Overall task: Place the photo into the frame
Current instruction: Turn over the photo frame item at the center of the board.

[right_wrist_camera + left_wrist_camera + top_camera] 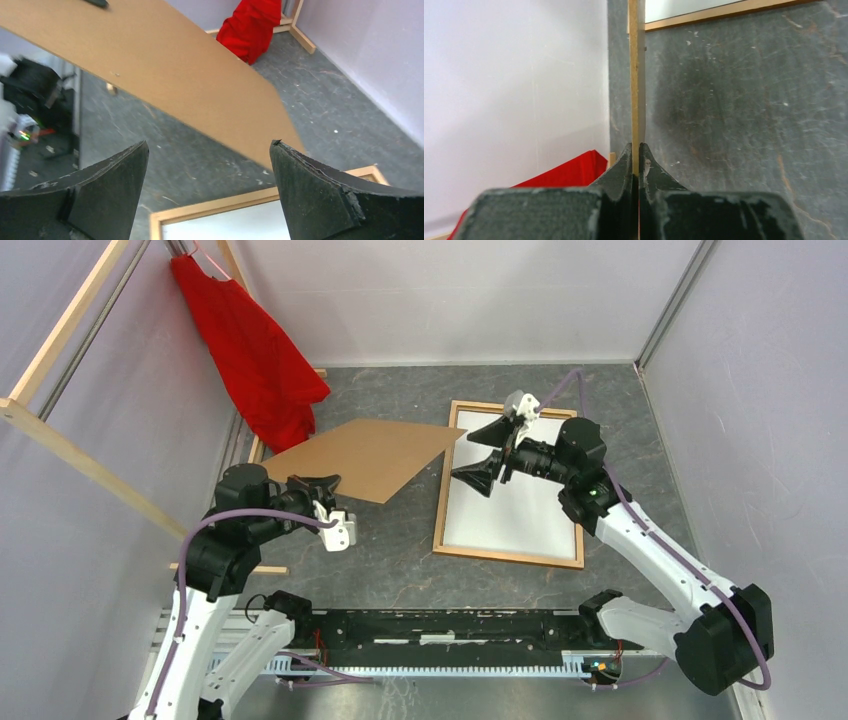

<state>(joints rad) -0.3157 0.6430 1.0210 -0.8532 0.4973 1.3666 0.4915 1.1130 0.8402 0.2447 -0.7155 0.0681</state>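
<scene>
We hold the backing board (pixel 370 455) edge-on in the clamped left gripper (pixel 325 483), left of centre. The right gripper (pixel 488 452) hangs spread and empty over the frame (pixel 441 502), centre right. The photo's printed face shows nowhere; the white sheet (pixel 515 510) inside may be its reverse. Risk: the thin edge grip lets the board pivot and strike the frame's upper-left corner.

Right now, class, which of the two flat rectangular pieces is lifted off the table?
The plain brown board, pinched at its edge by the left gripper. The wooden frame, by contrast, lies flat on the table.
</scene>
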